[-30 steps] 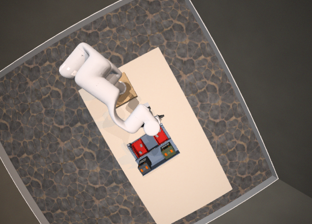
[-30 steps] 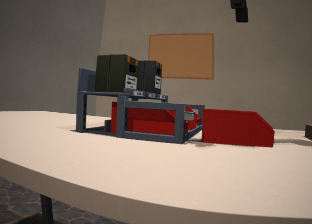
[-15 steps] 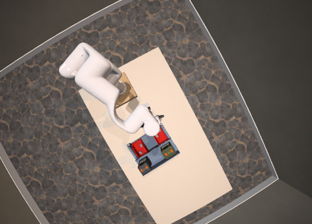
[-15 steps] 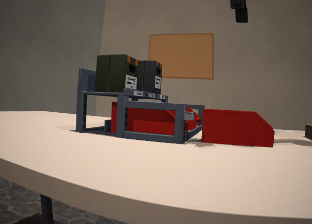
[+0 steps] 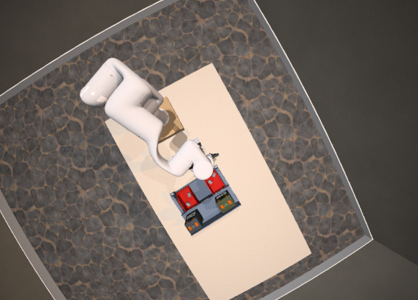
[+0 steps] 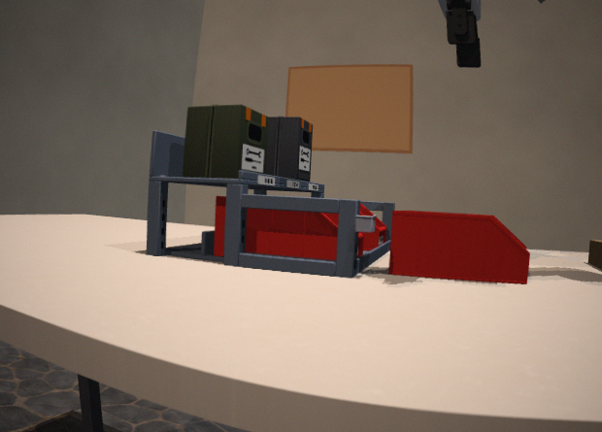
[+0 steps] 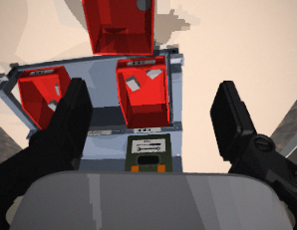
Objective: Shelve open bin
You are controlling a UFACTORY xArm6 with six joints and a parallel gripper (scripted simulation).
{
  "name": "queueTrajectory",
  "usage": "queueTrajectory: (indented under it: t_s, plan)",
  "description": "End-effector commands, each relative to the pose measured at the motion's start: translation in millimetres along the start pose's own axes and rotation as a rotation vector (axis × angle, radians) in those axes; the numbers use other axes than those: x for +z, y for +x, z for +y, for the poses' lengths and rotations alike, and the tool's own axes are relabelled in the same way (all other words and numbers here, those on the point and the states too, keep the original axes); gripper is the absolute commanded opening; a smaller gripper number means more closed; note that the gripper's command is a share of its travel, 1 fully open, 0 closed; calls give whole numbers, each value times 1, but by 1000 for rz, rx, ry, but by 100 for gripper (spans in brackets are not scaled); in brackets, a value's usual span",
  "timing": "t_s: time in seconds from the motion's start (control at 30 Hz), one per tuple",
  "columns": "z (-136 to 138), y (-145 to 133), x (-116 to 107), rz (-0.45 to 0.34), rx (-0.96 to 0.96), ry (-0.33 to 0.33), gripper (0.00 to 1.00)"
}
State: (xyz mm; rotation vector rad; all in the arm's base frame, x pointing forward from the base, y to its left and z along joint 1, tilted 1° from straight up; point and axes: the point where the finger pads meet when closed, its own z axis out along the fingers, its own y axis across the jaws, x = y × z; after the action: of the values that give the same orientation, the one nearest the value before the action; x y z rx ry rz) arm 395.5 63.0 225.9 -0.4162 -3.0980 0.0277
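Observation:
The loose red bin (image 6: 457,247) (image 7: 115,43) stands upright on the table in front of the shelf, its sloped open front away from it. A round grey part (image 7: 144,4) shows inside; the bin's front is out of the wrist view. The blue-grey shelf (image 6: 347,237) (image 7: 97,91) holds two level red bins, one left (image 5: 185,198) (image 7: 39,94) and one right (image 5: 216,185) (image 7: 145,106), with grey parts. The free place lies between them. My gripper (image 6: 467,48) (image 7: 151,95) is open and empty, high above the loose bin; the arm hides that bin in the top view.
A green case (image 5: 225,203) (image 6: 226,142) (image 7: 150,152) and a dark grey case (image 5: 193,221) (image 6: 294,147) stand on the shelf's upper board, behind and above the bin row. Side rails and corner posts frame the row. The arm's wooden base plate (image 5: 176,125) is at the table's other end.

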Motion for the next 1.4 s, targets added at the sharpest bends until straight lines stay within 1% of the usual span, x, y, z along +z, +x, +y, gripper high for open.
queueTrajectory:
  t_s: [0.0, 0.3, 0.47, 0.87, 1.03, 1.37]
  plan:
    - [1, -3, 20, -9, 0, -4, 100]
    - [1, -3, 20, -9, 0, -4, 100]
    - [1, -4, 36, -9, 0, -4, 100]
    - [1, -4, 36, -9, 0, -4, 100]
    - [1, -4, 27, -9, 0, -4, 100]
    - [1, -4, 27, -9, 0, -4, 100]
